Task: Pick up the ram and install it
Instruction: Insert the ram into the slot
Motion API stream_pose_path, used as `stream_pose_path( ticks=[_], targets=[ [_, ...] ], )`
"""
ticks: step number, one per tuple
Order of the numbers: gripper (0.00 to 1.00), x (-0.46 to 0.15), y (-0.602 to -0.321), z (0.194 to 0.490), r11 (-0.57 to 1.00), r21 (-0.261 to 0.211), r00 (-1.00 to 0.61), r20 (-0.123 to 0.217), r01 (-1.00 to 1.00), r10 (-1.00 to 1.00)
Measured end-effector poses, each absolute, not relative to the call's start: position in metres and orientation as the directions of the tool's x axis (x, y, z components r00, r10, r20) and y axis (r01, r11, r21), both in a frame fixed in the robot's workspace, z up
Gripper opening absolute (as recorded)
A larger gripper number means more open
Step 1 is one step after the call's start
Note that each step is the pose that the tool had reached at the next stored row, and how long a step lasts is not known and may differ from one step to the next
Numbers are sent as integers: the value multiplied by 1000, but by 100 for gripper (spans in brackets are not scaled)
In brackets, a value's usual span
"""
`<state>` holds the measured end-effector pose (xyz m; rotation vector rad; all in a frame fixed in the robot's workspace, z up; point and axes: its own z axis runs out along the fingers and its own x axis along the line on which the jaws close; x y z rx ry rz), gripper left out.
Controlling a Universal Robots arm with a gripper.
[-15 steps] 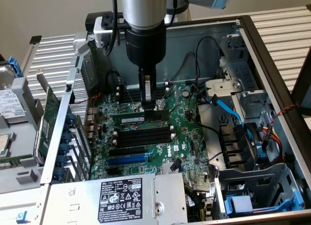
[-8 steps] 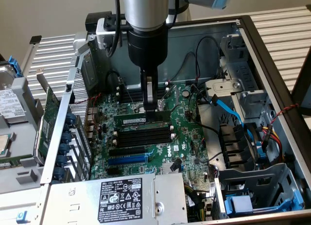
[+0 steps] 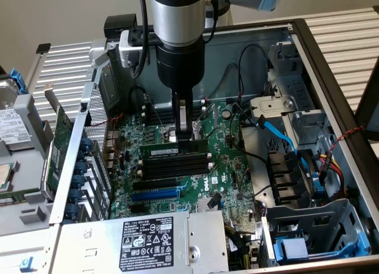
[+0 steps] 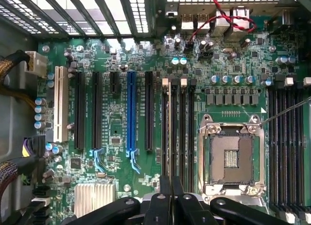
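Holds one long narrow green ram stick edge-up, black fingers closed tight on its top edge, right over the bank of black memory slots. Inside one open grey metal computer case: one green motherboard carrying one blue expansion slot, one white slot and one silver CPU socket.

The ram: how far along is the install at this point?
Done: the ram is picked up. In hand: the gripper is shut on it, holding it level at the black memory slots. Left: pressing it home; whether it has entered a slot cannot be told.
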<state>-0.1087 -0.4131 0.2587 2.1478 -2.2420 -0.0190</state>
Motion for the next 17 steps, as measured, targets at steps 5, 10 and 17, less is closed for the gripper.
stream_pose_path(
  ticks=[5, 10, 17],
  targets=[
    [12, -109, -413, 254, 43, 34, -43, 18, -998, -999],
    [12, -109, -413, 251, 42, 34, -41, 18, -999, -999],
    [12, -109, -413, 250, 34, 39, -33, 16, -999, -999]
  ],
)
